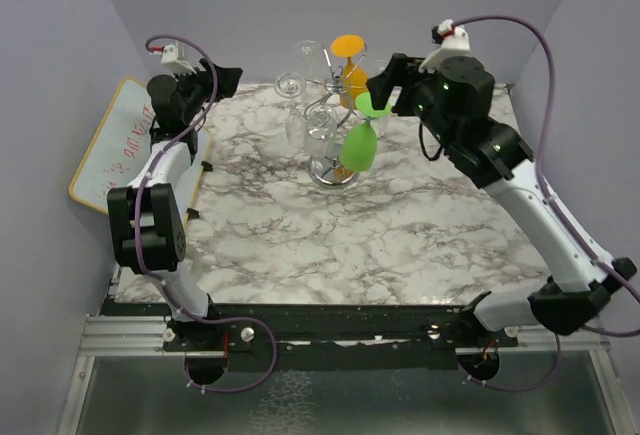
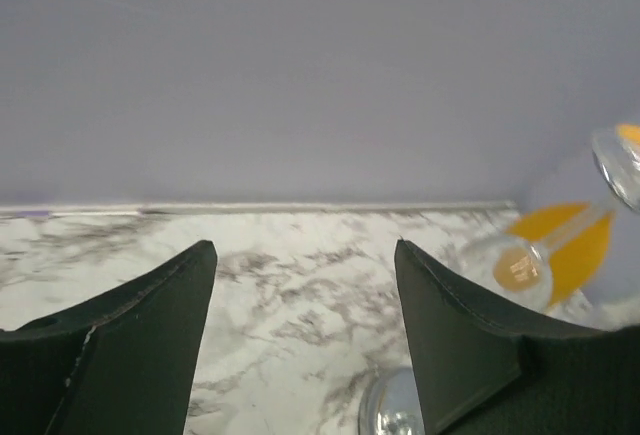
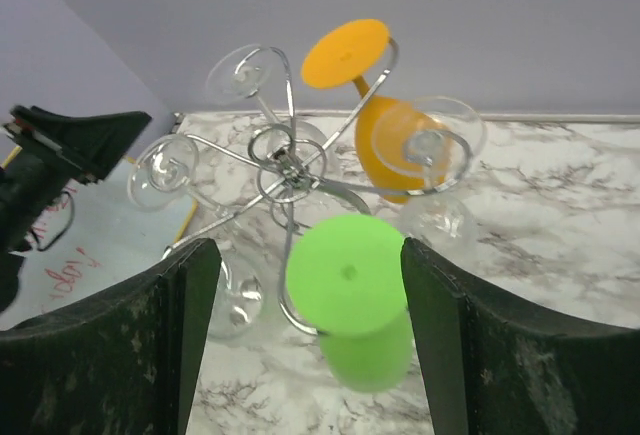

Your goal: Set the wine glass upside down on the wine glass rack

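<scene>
The only writing I can find is red handwriting on the white board (image 1: 112, 145) with the yellow rim, lying at nine o'clock from the wine glass rack (image 1: 331, 173). From above the strokes are too small to read. My right wrist view catches a scrap of them (image 3: 62, 277), also illegible.

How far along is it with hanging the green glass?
Nearly done, it seems: the green glass hangs upside down on the rack beside the orange glass. The right gripper stands open either side of its foot, the left gripper open and empty. Only backing away looks left.
</scene>
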`<state>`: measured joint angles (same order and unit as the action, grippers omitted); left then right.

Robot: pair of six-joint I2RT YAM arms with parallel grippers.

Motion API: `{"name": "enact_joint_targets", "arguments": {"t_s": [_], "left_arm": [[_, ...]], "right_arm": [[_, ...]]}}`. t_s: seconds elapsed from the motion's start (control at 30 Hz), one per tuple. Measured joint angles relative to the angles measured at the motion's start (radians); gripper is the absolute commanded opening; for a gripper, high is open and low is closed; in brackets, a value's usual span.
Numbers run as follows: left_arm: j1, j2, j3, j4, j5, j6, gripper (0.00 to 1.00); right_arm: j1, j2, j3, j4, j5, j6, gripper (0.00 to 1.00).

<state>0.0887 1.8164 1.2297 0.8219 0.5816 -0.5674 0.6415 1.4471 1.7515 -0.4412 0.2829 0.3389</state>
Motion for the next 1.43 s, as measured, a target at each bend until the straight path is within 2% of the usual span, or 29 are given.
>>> {"name": "enact_joint_targets", "arguments": {"t_s": [0.1, 0.17, 0.2, 0.3, 0.53, 0.73, 0.93, 1.17, 1.43], "left_arm": [[0.009, -0.111, 0.113, -0.412, -0.180, 0.101, 0.93], [0.008, -0.161, 0.188, -0.613, -0.249, 0.169, 0.99], [0.008, -0.184, 0.203, -0.689, -0.265, 0.191, 0.99], [0.008, -0.291, 0.189, -0.894, -0.290, 0.243, 0.99], [0.007, -0.573, 0.054, -1.187, -0.290, 0.245, 0.99], [0.007, -0.814, 0.059, -1.338, -0.283, 0.254, 0.99], [-0.013, -1.037, 0.101, -1.488, -0.302, 0.272, 0.99], [-0.061, -1.087, 0.114, -1.591, -0.350, 0.291, 0.99], [-0.084, -1.102, 0.113, -1.640, -0.425, 0.343, 0.99]], "right_arm": [[0.000, -0.150, -0.112, -0.013, 0.058, 0.000, 0.84], [0.000, -0.237, -0.163, -0.034, 0.094, 0.000, 0.99], [0.000, -0.281, -0.188, -0.039, 0.114, 0.001, 1.00], [0.000, -0.402, -0.265, -0.105, 0.166, 0.013, 1.00], [0.000, -0.534, -0.335, -0.370, 0.277, 0.097, 1.00], [0.000, -0.596, -0.348, -0.543, 0.304, 0.140, 1.00], [0.000, -0.645, -0.283, -0.629, 0.315, 0.146, 1.00], [0.000, -0.670, -0.122, -0.653, 0.327, 0.097, 1.00], [0.000, -0.726, -0.148, -0.652, 0.303, 0.071, 1.00]]}}
